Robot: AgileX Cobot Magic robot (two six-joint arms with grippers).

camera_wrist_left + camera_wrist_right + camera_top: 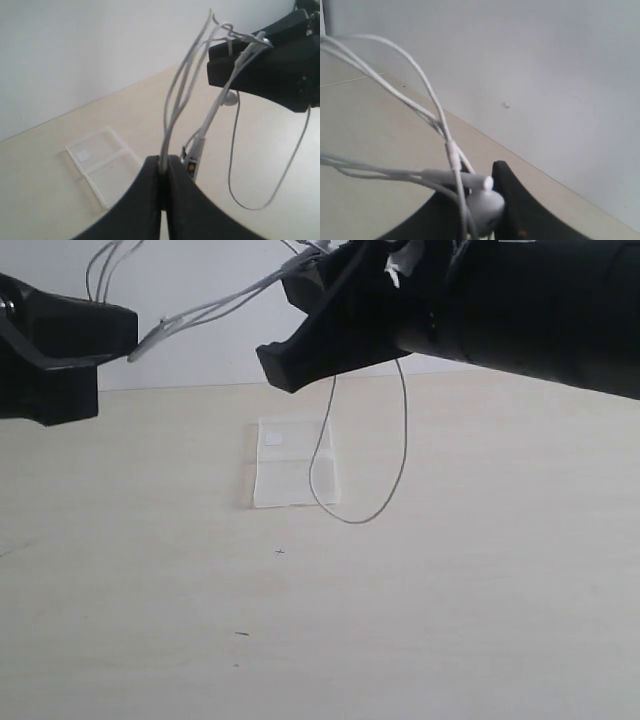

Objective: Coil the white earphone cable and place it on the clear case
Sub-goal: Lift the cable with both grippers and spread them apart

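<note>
- The left gripper (164, 169) has its two black fingers squeezed tight together. Several strands of the white earphone cable (186, 85) are pinched in the seam and fan up out of it.
- The right gripper (475, 196) is closed down too, with a white earbud (482, 204) wedged between its fingers and strands looping away from it.
- Both grippers are up in the air above the clear case (295, 465). In the exterior view the left one is off to the case's left and the right one is over its far edge.
- A bundle of cable strands is strung between the two grippers, high above the case and not touching it.
- A single long loop of cable hangs from under the right gripper. One side of it crosses in front of the case's right edge, and it bottoms out just past the case's near right corner.
- I cannot tell whether the bottom of that loop touches the table (450, 620).
- In the left wrist view, a slim white inline piece (194, 159) on the cable hangs close beside the left fingers. The wedged earbud (230, 99) shows just under the right gripper's fingers.
- The case lies flat on the pale table, with a line across its middle and a small white label (272, 438) near its far left corner.
- No coil rests on the case. The whole cable is held up off it, apart from that one hanging loop.
</note>
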